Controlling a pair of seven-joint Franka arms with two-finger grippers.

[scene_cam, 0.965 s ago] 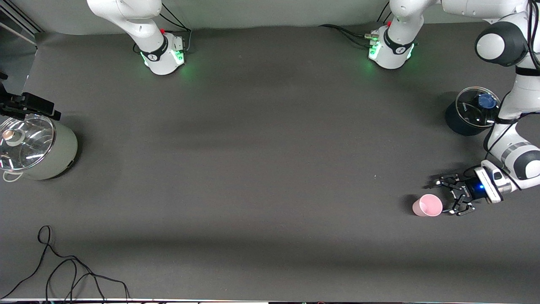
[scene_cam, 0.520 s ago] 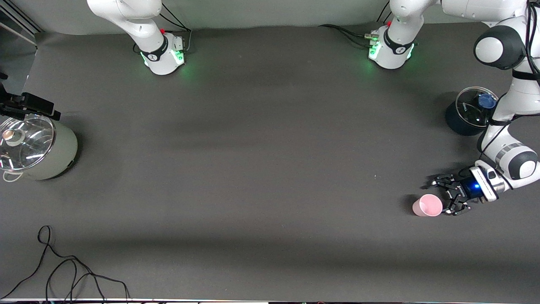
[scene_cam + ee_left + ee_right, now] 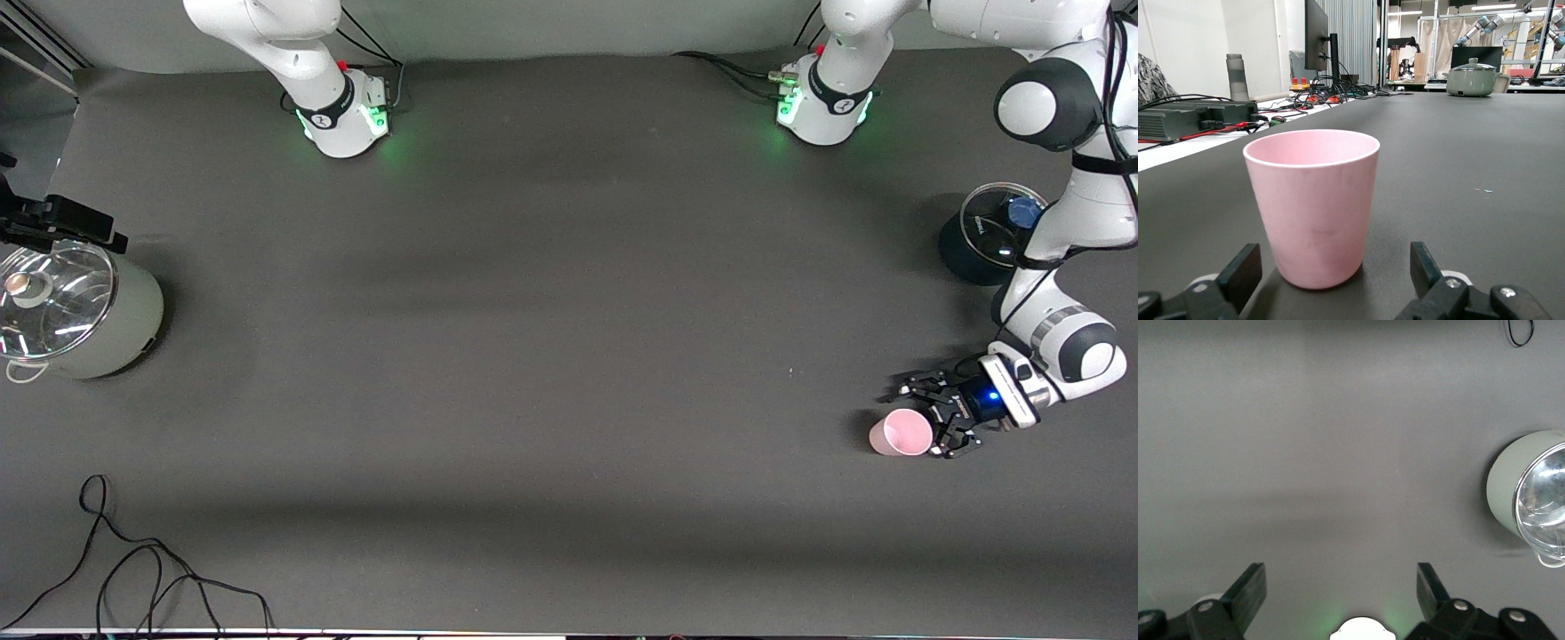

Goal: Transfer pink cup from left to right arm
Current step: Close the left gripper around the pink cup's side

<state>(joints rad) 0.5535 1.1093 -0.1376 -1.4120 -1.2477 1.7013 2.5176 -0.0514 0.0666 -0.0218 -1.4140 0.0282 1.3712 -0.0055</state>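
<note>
The pink cup [image 3: 900, 435] stands upright on the dark table, near the left arm's end. My left gripper [image 3: 919, 421] is low at table height, right beside the cup, and it is open. In the left wrist view the cup [image 3: 1313, 200] fills the middle, with its base just at the tips of the spread fingers [image 3: 1243, 270], and neither finger touches it. My right gripper [image 3: 1341, 587] shows at the left edge of the front view. Its wrist view looks straight down from high over the table, and the gripper is open with nothing between its fingers.
A pale green lidded pot [image 3: 84, 311] stands at the right arm's end of the table, also seen in the right wrist view [image 3: 1528, 493]. A dark pot with a glass lid [image 3: 982, 236] stands at the left arm's end. A black cable [image 3: 142, 573] lies near the front edge.
My left gripper has slid toward the pink cup, so its fingertips now reach the cup's base. The cup has not moved. The right arm waits.
</note>
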